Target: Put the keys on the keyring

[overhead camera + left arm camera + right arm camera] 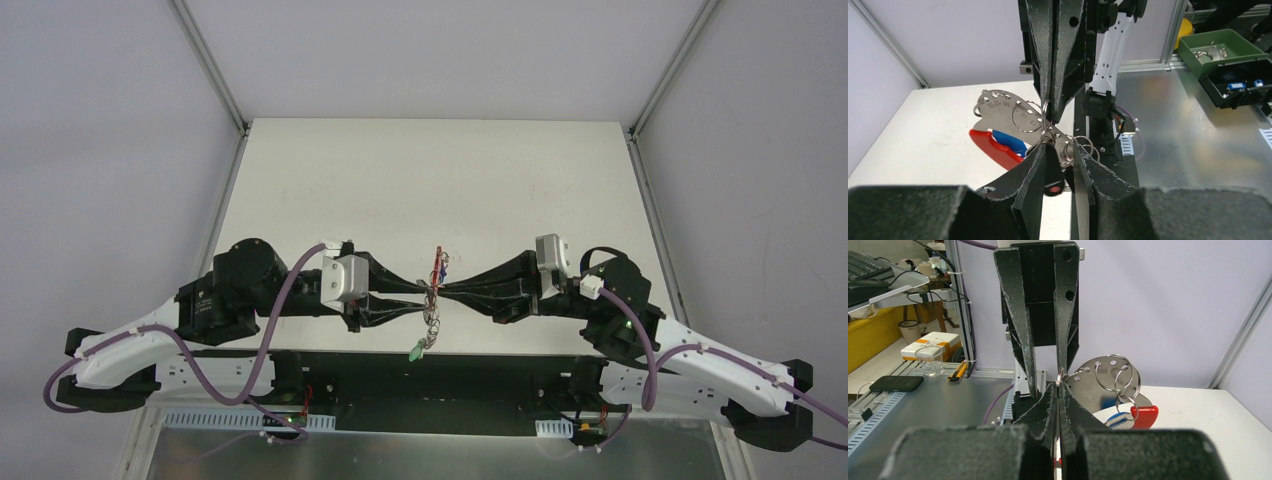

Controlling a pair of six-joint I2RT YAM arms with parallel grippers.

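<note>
Right gripper [1058, 387] is pinched tight on the keyring [1060, 374], held above the table [430, 170]. Left gripper [1058, 150] has its fingers slightly apart around the keys [1053, 186], and whether it clamps them is unclear. Green bin [1198, 62] holds metal rings [1212, 50]; black tray [1248, 70] holds blue parts [1233, 86].

We see thin polished silvery metal rings [1114, 356], a glossy red plastic tag [990, 148], and rough matt black gripper fingers [1023, 185].

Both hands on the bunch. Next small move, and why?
Probably hold the right hand shut on the ring and ease the left hand, with the black key inside it, slightly closer: both hands meet at the bunch mid-air, so only fine threading seems left.
</note>
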